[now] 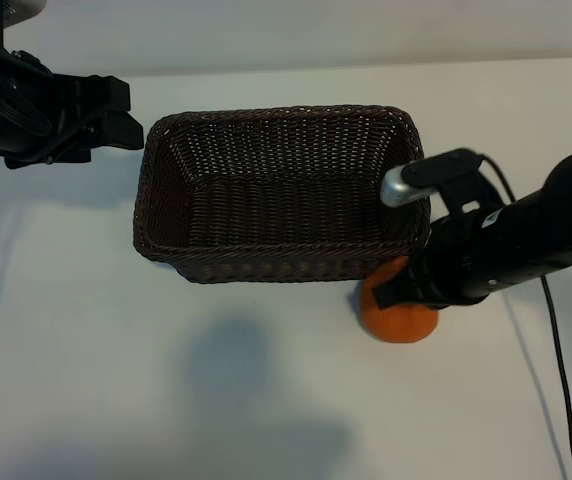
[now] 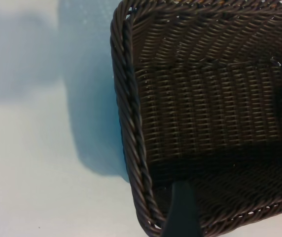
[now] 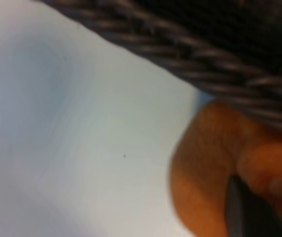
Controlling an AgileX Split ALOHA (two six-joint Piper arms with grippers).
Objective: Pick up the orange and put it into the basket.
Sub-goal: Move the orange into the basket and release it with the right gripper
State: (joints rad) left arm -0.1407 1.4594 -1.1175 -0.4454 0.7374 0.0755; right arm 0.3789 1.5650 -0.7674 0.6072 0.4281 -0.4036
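Plainly, on the white table (image 1: 86, 380), the right hand (image 1: 398, 290) clamps the orange (image 1: 398, 318) beside the basket (image 1: 166, 160).

No text, label, brand, number or sign can be read anywhere in these views

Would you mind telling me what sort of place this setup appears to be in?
Probably a robotics lab bench rather than a home: a plain white table carries only a dark wicker basket and an orange, with the left gripper and the right gripper on black arms either side.
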